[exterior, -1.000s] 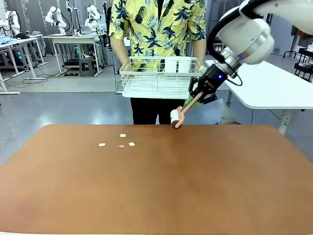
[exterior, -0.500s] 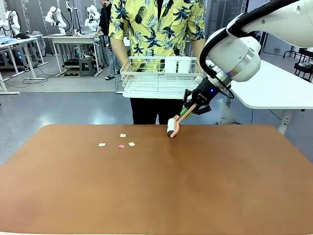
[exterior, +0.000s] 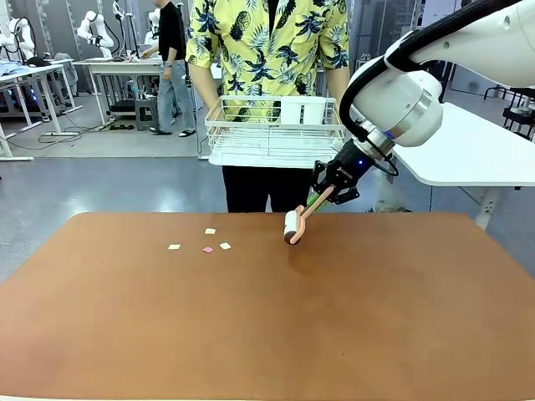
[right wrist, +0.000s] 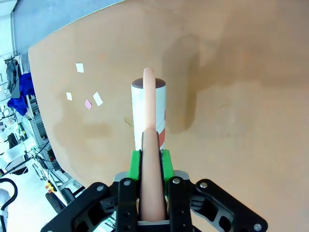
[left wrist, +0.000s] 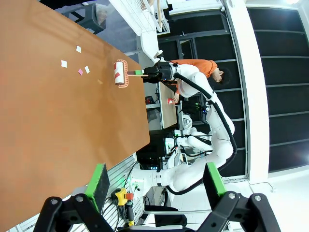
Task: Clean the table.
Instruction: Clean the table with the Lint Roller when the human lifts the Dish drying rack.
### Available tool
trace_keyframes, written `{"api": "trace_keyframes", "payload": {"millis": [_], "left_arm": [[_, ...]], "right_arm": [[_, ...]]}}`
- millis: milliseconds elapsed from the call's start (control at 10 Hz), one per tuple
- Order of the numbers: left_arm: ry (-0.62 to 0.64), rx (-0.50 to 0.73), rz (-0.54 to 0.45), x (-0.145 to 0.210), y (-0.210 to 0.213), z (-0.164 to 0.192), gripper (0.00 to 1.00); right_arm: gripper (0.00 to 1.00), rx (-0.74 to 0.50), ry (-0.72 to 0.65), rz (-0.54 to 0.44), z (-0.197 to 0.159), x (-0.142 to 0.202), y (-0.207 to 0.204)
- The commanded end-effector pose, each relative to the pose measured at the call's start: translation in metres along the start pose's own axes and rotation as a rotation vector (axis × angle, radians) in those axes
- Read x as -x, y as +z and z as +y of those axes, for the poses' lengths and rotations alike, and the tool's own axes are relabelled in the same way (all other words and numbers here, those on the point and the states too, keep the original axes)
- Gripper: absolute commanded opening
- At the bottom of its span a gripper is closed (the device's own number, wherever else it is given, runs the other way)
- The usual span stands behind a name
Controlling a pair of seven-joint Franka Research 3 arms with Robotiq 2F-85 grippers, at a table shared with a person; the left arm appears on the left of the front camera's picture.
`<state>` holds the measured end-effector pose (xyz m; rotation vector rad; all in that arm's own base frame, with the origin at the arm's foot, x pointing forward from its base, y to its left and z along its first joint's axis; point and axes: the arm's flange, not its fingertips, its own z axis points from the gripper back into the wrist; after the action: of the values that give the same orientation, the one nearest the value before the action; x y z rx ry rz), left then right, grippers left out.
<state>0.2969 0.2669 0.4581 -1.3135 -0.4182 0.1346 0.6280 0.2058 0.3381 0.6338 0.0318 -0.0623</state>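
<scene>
Across from me a grey floor runs through the middle of the frame, with a soft sheen of pale light on it. In the upper left I see grey workbenches, one with a dark stool beneath it, against a dark wall. A white table stands at the right edge.

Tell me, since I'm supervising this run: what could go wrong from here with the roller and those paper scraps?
1. The right claw grips the lint roller by the handle, well behind the roll; pressing down on the table might twist it between the pads.
2. The paper scraps lie loose and apart, so one pass could miss some or push them along instead of lifting them.
</scene>
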Motion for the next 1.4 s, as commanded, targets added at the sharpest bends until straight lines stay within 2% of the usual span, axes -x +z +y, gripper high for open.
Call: {"api": "trace_keyframes", "payload": {"millis": [0,500,900,1300], "left_arm": [[-0.023,0.024,-0.009,-0.001,0.004,-0.001,1.00],[-0.023,0.024,-0.009,-0.001,0.004,-0.001,1.00],[-0.023,0.024,-0.009,-0.001,0.004,-0.001,1.00],[-0.023,0.024,-0.009,-0.001,0.004,-0.001,1.00]], "right_arm": [[0.21,-0.003,-0.003,0.022,-0.002,-0.010,-0.012],[0.21,-0.011,-0.028,0.096,-0.020,-0.013,-0.047],[0.21,-0.008,-0.031,0.114,-0.010,-0.005,-0.070],[0.21,-0.056,-0.008,0.211,0.049,0.012,-0.175]]}}
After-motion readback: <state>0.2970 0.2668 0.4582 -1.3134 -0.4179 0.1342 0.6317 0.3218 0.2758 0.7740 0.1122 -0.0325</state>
